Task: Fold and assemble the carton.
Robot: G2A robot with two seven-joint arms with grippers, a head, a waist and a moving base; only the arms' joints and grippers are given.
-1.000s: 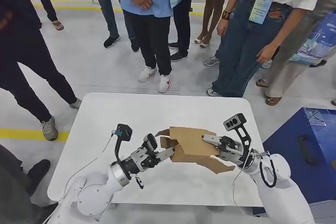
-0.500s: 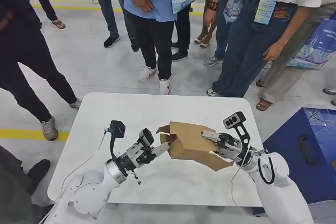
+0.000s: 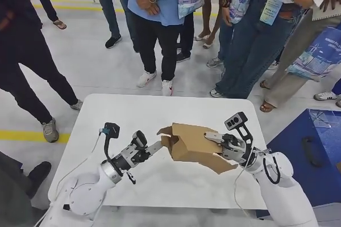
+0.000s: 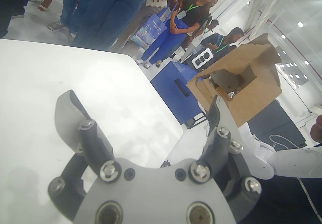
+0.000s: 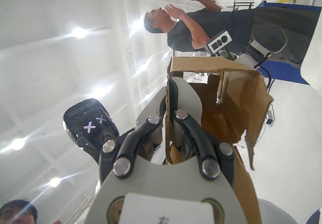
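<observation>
The brown cardboard carton (image 3: 192, 142) hangs partly folded above the middle of the white table (image 3: 125, 113), its open end and loose flaps facing the left arm. My right gripper (image 3: 213, 138) is shut on one carton wall, one finger inside and one outside; the right wrist view shows the gripper (image 5: 169, 94) clamping the carton (image 5: 239, 109). My left gripper (image 3: 153, 148) stands open just left of the carton, apart from it. In the left wrist view the gripper (image 4: 141, 106) holds nothing, and the carton (image 4: 251, 84) is beyond one fingertip.
A blue cabinet (image 3: 312, 153) stands beside the table's right edge. Several people stand on the floor along the far side of the table. Bare tabletop lies left of and in front of the carton.
My left gripper has drawn back to the left, off the carton's flap. The right gripper keeps its hold, and the carton has shifted slightly up and away.
</observation>
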